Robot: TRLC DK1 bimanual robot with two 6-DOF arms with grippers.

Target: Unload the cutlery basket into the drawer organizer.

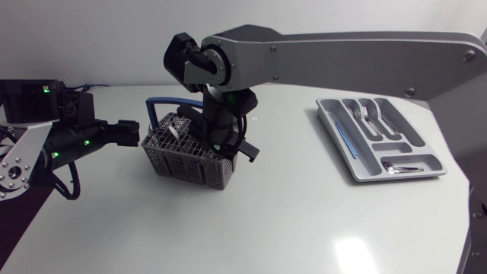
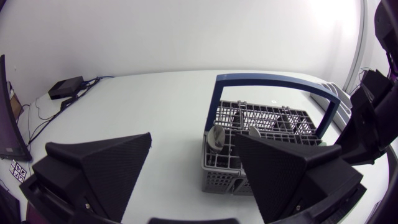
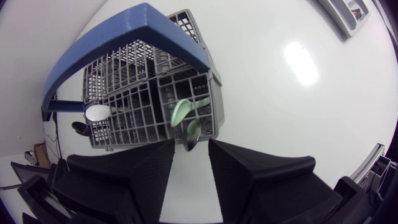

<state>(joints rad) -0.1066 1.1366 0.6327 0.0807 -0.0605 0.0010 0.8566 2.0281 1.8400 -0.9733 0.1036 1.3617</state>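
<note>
Standing here watching this one: the cutlery basket [image 1: 186, 158] sits left of centre on the tabletop [image 1: 304, 221], blue handle [image 1: 163, 101] standing up, and the drawer organizer [image 1: 358, 169] is well apart from it, over on the right side. It already has a few pieces in its slots, including a fork [image 1: 365, 114]. The right arm reaches way past the middle and hangs almost straight down over the basket, which I guess is the only way in, since the stuff stands in those grid pockets and the handle arches across the top. From its own camera, the right tool [image 3: 191, 143] has its fingers parted by just a narrow gap and nothing held. A metal spoon [image 3: 191, 134] and a pale green utensil [image 3: 181, 111] sit in the corner pocket right ahead of that gap, so it looks lined up for one of those. I can't say which. The left tool [image 1: 129, 133] is spread wide open and empty, parked just beside the basket's near end, with the basket ahead of it and closer to one finger. My guess is it's there to steady the basket so it doesn't slide or tip when something gets pulled out. Still plenty in the basket, so the job is nowhere near done.
</note>
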